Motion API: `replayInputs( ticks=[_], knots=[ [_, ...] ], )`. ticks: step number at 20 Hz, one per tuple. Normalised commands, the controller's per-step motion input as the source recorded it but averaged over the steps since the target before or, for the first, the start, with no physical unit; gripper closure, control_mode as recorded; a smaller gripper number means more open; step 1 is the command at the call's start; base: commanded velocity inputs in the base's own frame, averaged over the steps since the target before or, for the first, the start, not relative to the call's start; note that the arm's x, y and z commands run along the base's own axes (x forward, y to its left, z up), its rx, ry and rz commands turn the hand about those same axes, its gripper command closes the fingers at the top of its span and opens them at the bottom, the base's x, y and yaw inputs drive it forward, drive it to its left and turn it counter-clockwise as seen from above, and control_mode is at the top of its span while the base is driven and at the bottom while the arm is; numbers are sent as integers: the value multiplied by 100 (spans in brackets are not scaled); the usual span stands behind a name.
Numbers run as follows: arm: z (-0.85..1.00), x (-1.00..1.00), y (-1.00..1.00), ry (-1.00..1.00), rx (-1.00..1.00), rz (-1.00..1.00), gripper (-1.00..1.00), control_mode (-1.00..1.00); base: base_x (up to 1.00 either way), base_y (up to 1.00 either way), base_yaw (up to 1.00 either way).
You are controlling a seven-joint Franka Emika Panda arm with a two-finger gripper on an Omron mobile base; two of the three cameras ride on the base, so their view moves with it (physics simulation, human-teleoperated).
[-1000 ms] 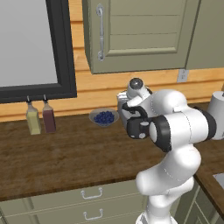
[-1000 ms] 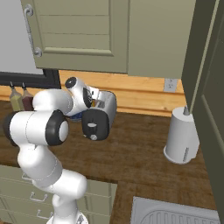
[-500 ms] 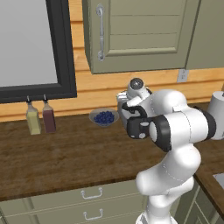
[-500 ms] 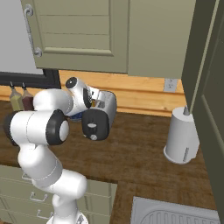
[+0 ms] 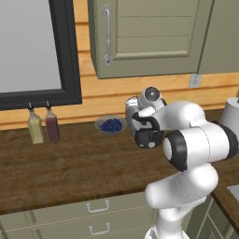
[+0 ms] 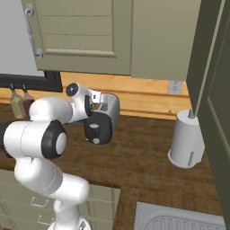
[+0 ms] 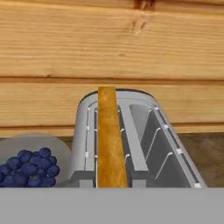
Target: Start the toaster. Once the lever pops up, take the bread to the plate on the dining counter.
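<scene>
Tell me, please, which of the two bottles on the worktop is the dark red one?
It is the dark red bottle, the one nearer the bowl of blueberries. The other bottle, farther from that bowl, is pale yellow.

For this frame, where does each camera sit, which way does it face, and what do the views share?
Left base view: behind the arm's left, facing the wall; arm at lower right, over the toaster.
Right base view: behind its right; arm at lower left, toaster, grey cylinder.
Hand view: looks along the slots at the bread, berry bowl beside it.
All share the toaster.
</scene>
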Motion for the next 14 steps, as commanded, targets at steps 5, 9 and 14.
replayInputs(
  ticks=[5, 9, 14],
  knots=[
    [59, -20, 0, -17, 0, 5, 100, -100, 0, 0, 0],
    [85, -3, 0, -9, 0, 2, 100, -100, 0, 0, 0],
    [47, -61, 7, 0, 0, 1, 100, -100, 0, 0, 0]
  ],
)
